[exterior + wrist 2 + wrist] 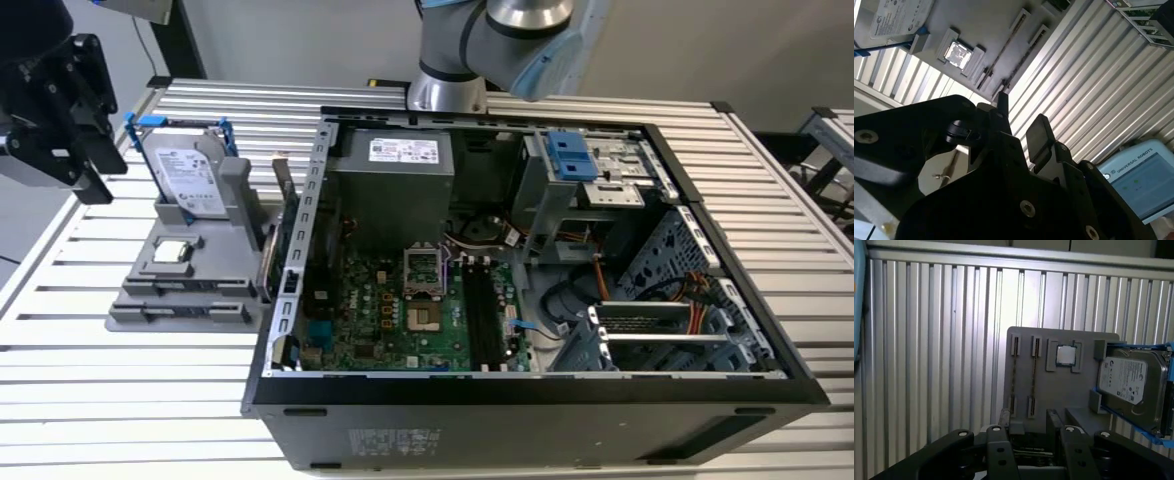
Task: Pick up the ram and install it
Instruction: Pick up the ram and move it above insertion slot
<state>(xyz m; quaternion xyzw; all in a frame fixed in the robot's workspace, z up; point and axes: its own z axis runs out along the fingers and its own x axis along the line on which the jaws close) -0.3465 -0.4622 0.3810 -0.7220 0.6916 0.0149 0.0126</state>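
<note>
Shows hand (1029, 416) spread wide and empty at the exterior view's upper left, clear of grey holder (1064, 390) on slatted tabletop (134, 380); ram (1033, 377) edge-on in a holder slot, beside processor chip (1066, 355) and hard drive (1131, 385); open computer case (534, 390) at the exterior view's right.

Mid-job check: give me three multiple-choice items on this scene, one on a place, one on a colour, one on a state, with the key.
1. Where is the silver hard drive with the white label?
A) in the grey plastic holder tray
B) inside the computer case
C) on the motherboard

2. What colour is the bracket around that drive?
A) red
B) blue
C) yellow

3. The black gripper is:
A) shut on the ram
B) shut on the processor
C) open, holding nothing

Key: 1 A, the drive stands at one end of the holder; 2 B, blue rails frame it; 3 C, its fingers stand apart, gripping nothing.
</note>
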